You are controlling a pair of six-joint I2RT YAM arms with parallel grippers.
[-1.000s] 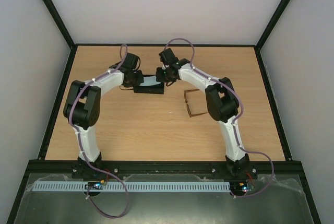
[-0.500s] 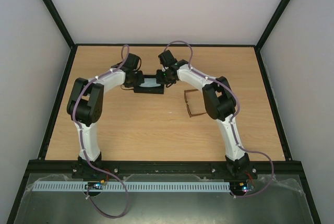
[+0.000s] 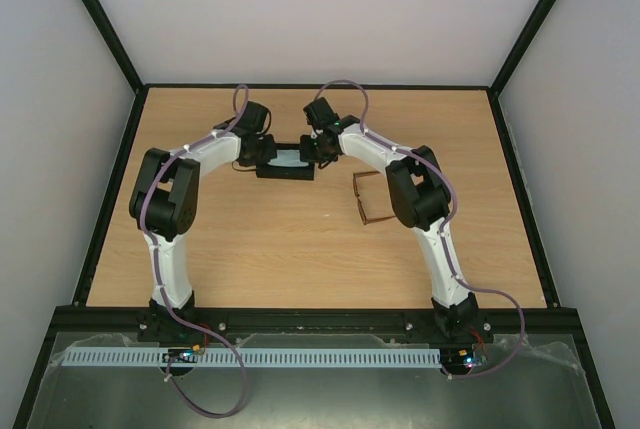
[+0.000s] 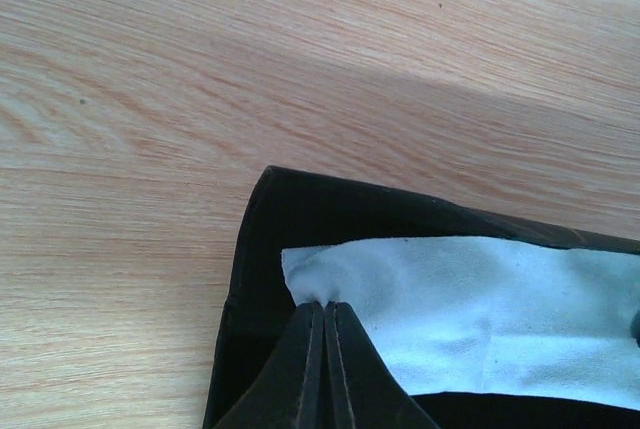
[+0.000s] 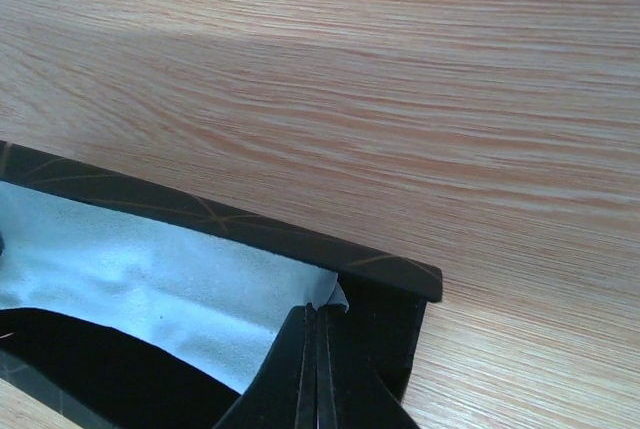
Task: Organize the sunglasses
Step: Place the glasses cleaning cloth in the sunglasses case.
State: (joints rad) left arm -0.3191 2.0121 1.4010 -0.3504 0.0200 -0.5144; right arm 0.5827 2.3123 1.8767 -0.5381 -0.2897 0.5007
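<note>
- Your top external camera sits above and behind the arm bases [image 3: 165, 321] and faces forward and down. It stands far back, so you get the whole desk [image 3: 300, 249] and both arms.
- Your left wrist camera looks down along the left end effector [image 4: 325, 307]. It is very near the desk and sees the left end of the black case [image 4: 300, 204] and the blue cloth [image 4: 480, 319].
- Your right wrist camera looks along the right end effector [image 5: 316, 311], equally near, onto the case's right end.
- All three views share the case and cloth. The two wrist views see opposite ends, each with bare desk beyond.
</note>
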